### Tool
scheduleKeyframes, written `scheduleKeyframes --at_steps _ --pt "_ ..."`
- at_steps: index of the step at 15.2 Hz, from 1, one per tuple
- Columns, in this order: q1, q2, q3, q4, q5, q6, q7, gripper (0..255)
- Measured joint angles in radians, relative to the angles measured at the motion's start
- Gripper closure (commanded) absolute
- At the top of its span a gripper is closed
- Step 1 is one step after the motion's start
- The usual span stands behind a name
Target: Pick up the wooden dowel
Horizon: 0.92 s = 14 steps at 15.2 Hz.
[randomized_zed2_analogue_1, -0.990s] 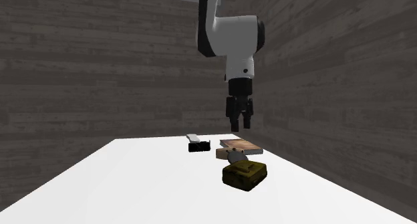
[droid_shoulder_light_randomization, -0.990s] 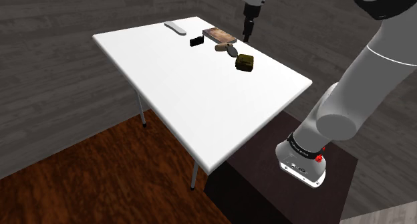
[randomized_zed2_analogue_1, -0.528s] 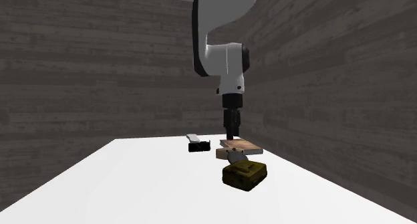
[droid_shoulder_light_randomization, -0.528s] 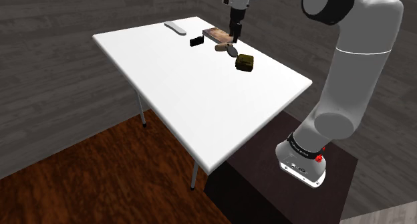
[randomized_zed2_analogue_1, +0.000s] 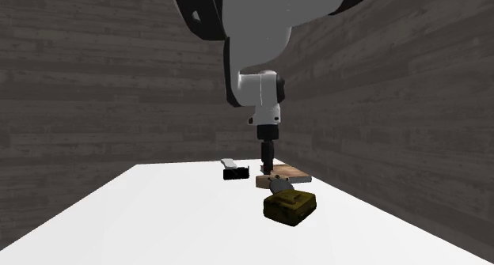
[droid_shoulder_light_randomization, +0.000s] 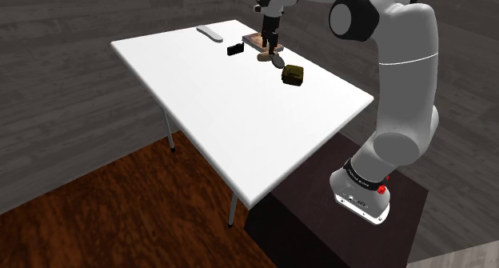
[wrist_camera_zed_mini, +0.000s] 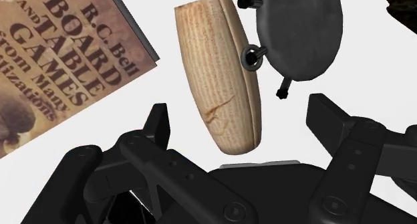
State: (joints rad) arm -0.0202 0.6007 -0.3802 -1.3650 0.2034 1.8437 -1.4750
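From the shoulder view, can see the black gripper (droid_shoulder_light_randomization: 270, 47) down low over the far end of the white table (droid_shoulder_light_randomization: 200, 106), right above the pale wooden dowel (droid_shoulder_light_randomization: 263, 58) lying next to a book (droid_shoulder_light_randomization: 257, 40), near an olive-brown box (droid_shoulder_light_randomization: 293, 75). Second exterior view, same deal, pointing straight down behind that box. Wrist view, can make out fingers (wrist_camera_zed_mini: 157, 126) spread apart either side of the dowel's near end, not touching it, plus a dark round disc (wrist_camera_zed_mini: 301, 32) just beside the dowel
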Motion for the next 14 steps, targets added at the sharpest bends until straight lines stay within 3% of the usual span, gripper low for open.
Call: scheduleKeyframes --at_steps 5,6,14 --pt "-0.002 0.027 0.006 -0.021 0.009 0.046 -0.007 0" --pt "-0.001 0.027 0.007 -0.028 0.009 0.052 -0.007 255" --pt "0.000 0.025 0.007 -0.035 0.009 0.059 -0.008 255"
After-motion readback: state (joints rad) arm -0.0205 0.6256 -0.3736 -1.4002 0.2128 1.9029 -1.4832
